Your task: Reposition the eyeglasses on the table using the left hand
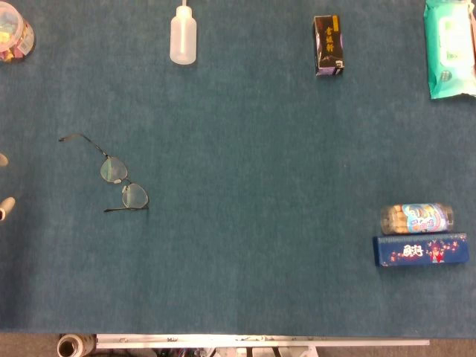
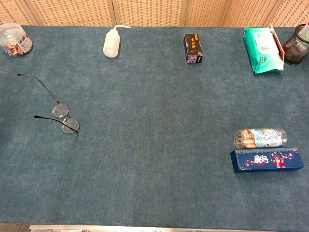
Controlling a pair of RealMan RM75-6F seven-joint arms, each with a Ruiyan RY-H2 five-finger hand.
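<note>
The thin wire-framed eyeglasses [image 1: 115, 175] lie open on the left side of the blue counter [image 1: 253, 223], slanting away. Only pale fingertips [image 1: 6, 208] peek in at the left edge, so I cannot tell the left hand's state. The right hand is unseen.

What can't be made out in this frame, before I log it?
- Left hand: head view shows only pale tips at the left edge; open or closed unclear. Chest view misses it.
- Right hand: in neither view.
- Eyeglasses: too small to tell how the lenses rest.
- Wipes pack: cut by head view's right edge.
- Mesh holder: cut by chest view's right edge.
</note>
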